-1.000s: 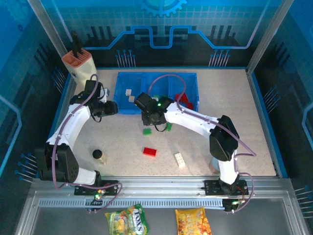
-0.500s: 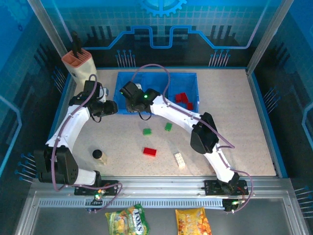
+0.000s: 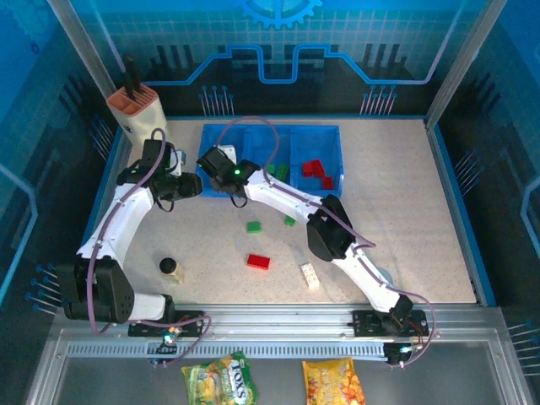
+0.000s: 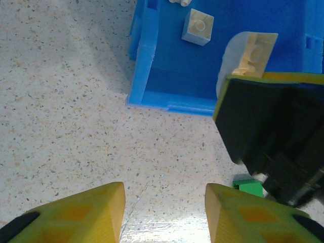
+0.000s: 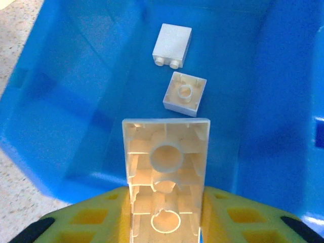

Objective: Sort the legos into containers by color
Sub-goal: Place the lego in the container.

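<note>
The cream brick (image 5: 166, 172) is clenched in my right tool (image 5: 167, 220), hanging over the left compartment of the blue tray (image 5: 55, 116). Two other cream bricks (image 5: 185, 93) lie there, so I judge it belongs with them. My left tool (image 4: 164, 202) waits spread and empty over the worktop (image 4: 66, 101) just beside the tray, out of the way.

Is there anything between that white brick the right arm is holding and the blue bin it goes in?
Nothing visible does. The right gripper holds the cream brick over the tray's left compartment; two other cream bricks lie farther in on its floor.
</note>
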You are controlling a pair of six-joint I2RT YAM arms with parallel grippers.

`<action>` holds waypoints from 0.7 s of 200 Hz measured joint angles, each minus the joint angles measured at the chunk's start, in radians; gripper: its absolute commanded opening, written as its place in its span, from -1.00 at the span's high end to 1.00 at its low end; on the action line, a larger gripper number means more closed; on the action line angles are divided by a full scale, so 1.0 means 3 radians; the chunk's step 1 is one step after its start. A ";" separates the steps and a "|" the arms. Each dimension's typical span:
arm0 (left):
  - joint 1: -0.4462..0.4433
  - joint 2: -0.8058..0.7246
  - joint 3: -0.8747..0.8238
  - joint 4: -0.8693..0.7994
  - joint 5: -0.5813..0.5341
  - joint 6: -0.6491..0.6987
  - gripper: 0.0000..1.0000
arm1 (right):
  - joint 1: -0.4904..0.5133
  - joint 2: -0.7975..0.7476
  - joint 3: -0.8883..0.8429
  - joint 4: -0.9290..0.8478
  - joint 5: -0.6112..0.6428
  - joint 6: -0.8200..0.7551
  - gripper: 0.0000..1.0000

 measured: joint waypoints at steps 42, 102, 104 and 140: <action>0.0000 0.0000 0.0000 0.0000 0.0000 0.0000 0.07 | -0.0006 0.0206 0.0158 0.0042 0.0027 0.0001 0.21; 0.0006 0.0000 0.0000 0.0001 0.0000 0.0000 0.07 | -0.0050 0.0350 0.0175 0.0094 -0.0025 0.0018 0.16; 0.0006 -0.0001 0.0000 0.0000 0.0000 0.0000 0.07 | -0.0051 0.0352 0.0175 0.0100 -0.0032 0.0023 0.15; 0.0006 0.0000 0.0000 0.0000 0.0000 0.0000 0.07 | -0.0050 0.0385 0.0182 0.0137 -0.0081 0.0053 0.05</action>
